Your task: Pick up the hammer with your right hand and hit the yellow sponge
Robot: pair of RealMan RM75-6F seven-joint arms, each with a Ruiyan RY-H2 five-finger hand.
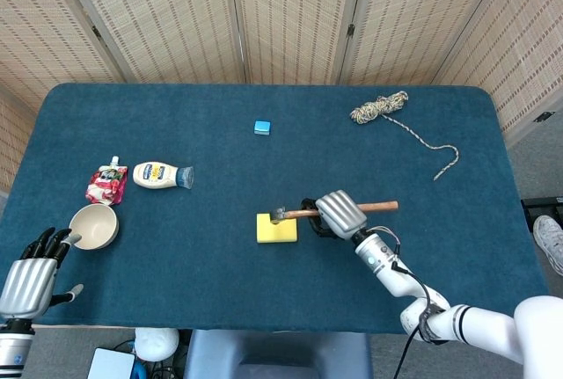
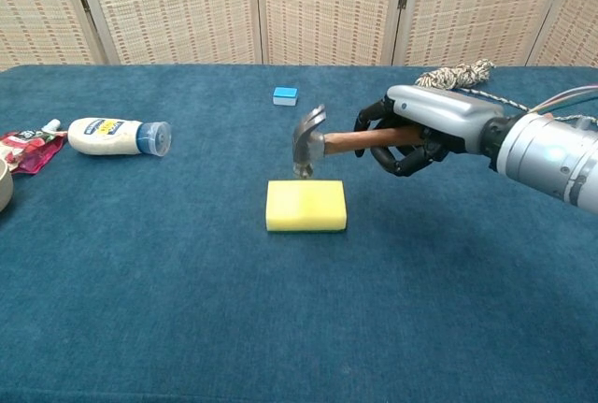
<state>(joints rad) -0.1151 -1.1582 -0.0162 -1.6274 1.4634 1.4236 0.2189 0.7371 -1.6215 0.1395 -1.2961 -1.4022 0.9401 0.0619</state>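
My right hand (image 1: 339, 214) is wrapped around the wooden handle of the hammer (image 1: 327, 212), whose metal head sits over the upper edge of the yellow sponge (image 1: 276, 228). My left hand (image 1: 32, 275) hangs at the near left table edge, fingers spread, just beside a bowl (image 1: 93, 226). A pouch (image 1: 106, 185) and a bottle (image 1: 162, 175) lie behind the bowl. A blue cube (image 1: 262, 127) and a rope (image 1: 400, 121) lie farther back.

On the table: 1 hammer (image 1: 303, 213); 1 yellow sponge (image 1: 276, 229); 1 blue block (image 1: 261, 127); 1 rope (image 1: 387, 112); 1 bottle (image 1: 162, 175); 1 pouch (image 1: 106, 185); 1 bowl (image 1: 93, 226).
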